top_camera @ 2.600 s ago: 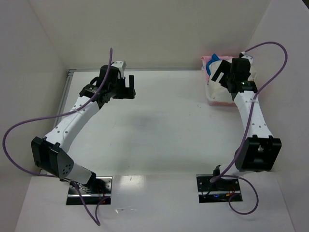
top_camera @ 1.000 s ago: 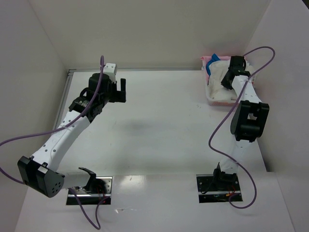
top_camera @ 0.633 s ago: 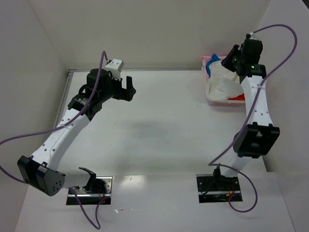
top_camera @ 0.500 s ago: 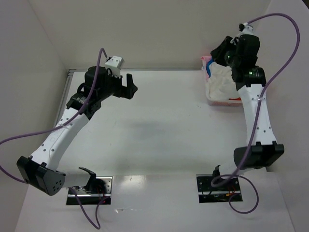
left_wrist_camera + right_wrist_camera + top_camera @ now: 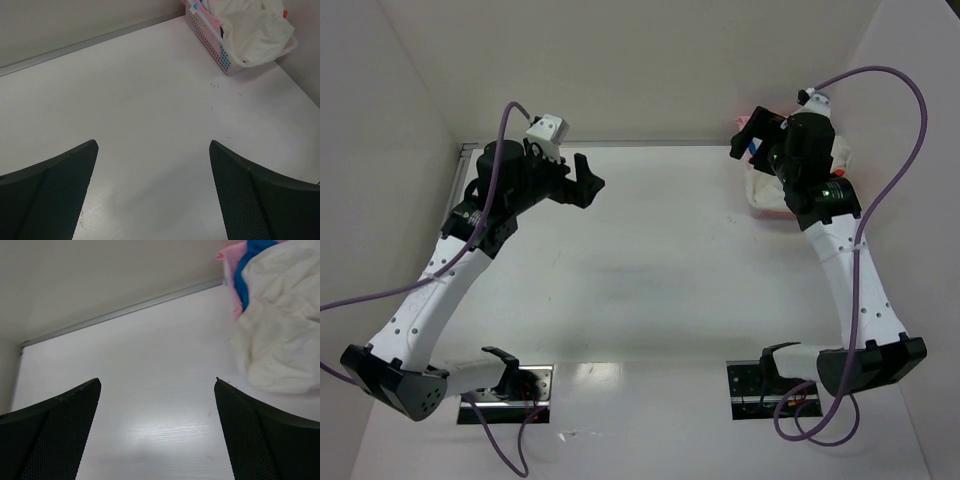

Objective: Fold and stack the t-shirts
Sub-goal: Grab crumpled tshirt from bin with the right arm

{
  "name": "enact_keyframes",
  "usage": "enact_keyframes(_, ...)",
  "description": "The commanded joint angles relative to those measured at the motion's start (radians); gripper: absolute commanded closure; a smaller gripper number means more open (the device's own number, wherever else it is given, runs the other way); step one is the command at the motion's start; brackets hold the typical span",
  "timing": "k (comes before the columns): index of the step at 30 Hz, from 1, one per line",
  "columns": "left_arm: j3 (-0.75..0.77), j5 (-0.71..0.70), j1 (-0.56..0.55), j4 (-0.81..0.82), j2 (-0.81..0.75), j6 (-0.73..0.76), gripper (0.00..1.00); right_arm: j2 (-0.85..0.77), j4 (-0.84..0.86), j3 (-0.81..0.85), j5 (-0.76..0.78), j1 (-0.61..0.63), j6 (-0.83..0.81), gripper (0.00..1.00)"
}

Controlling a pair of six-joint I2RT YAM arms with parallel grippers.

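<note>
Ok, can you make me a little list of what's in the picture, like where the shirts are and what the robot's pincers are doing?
shirts: off-white shirt on top, blue shirt and pink shirt poking out beside it, all crumpled, none folded
where: in the white tray at the table's far right corner
left pincer: open, empty, over the table's far left part
right pincer: open, empty, up beside the tray
stack: not started

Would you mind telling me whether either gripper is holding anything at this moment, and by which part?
Nothing is held: the left gripper and the right gripper are both open and empty, and the t-shirts lie in the basket.
</note>
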Motion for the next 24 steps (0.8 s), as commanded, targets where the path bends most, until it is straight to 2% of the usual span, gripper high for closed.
enact_keyframes(1, -0.015, 0.022, 0.000, 0.045, -0.020, -0.021, 0.00, 0.028, -0.014, 0.028, 0.214, -0.003, -0.051, 0.00)
enact_keyframes(4, -0.015, 0.011, 0.000, 0.045, -0.009, -0.021, 0.00, 0.164, -0.079, 0.078, 0.360, -0.014, -0.074, 0.00)
enact_keyframes(10, -0.033, -0.030, 0.000, 0.018, 0.000, -0.021, 0.00, 0.382, -0.071, 0.088, 0.469, -0.115, -0.135, 0.00)
enact_keyframes(14, -0.055, -0.052, 0.000, 0.009, 0.000, -0.021, 0.00, 0.462, -0.042, 0.078, 0.474, -0.190, -0.155, 0.00)
enact_keyframes(21, -0.087, -0.041, 0.000, 0.018, 0.011, -0.032, 0.00, 0.524, 0.021, 0.059, 0.560, -0.190, -0.235, 0.00)
enact_keyframes(22, -0.087, -0.041, 0.000, 0.018, 0.020, -0.032, 0.00, 0.524, 0.033, 0.049, 0.570, -0.190, -0.235, 0.02)
enact_keyframes(24, -0.087, -0.041, 0.000, 0.009, 0.031, -0.032, 0.00, 0.551, 0.056, 0.035, 0.571, -0.190, -0.235, 0.15)
